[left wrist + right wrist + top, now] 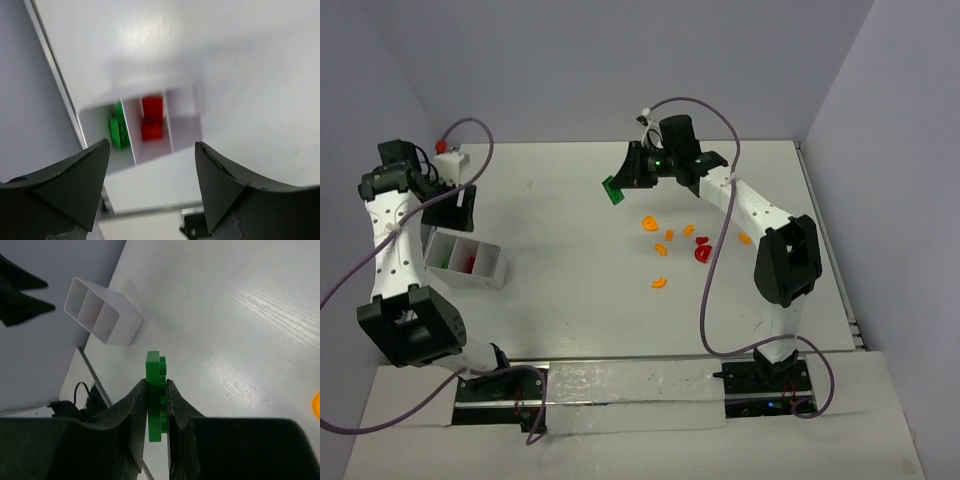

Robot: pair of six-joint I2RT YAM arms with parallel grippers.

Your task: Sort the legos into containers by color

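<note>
The white three-compartment tray stands at the left; the left wrist view shows its wall with green legos in one compartment, red legos in the middle one and nothing in the third. My right gripper is shut on a green lego plate, held above the table's middle; the plate also shows in the top view. My left gripper is open and empty above the tray. Several orange half-rings and a red half-disc lie right of centre.
The small white piece with a red top is the camera mount on my left arm. The side walls stand close on both sides. The tray also shows far off in the right wrist view.
</note>
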